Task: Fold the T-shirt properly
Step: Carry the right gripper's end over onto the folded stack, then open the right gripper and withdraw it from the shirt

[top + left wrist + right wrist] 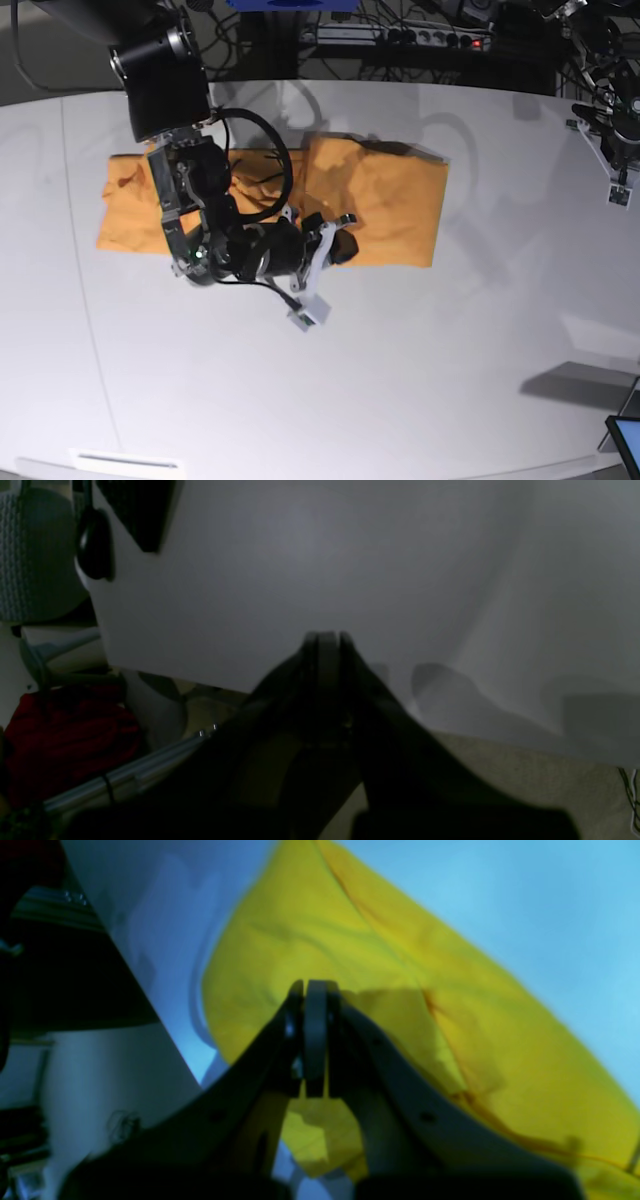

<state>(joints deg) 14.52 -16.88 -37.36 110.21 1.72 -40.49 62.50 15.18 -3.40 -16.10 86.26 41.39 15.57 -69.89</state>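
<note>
The T-shirt (385, 200) lies on the white table (400, 380) as a long orange-yellow band running left to right, its left end (125, 215) past my right arm. In the right wrist view the T-shirt (310, 925) fills the middle, with a seam line running across it. My right gripper (315, 987) hovers over the cloth, shut, with nothing between its fingers. In the base view my right gripper (343, 243) sits over the band's near edge. My left gripper (325, 637) is shut and empty over bare table near an edge, far from the shirt.
Part of the left arm (618, 130) shows at the base view's right edge. A power strip (400, 35) and cables lie behind the table. Off the table in the left wrist view are a grey chair (35, 555) and a red bundle (65, 740).
</note>
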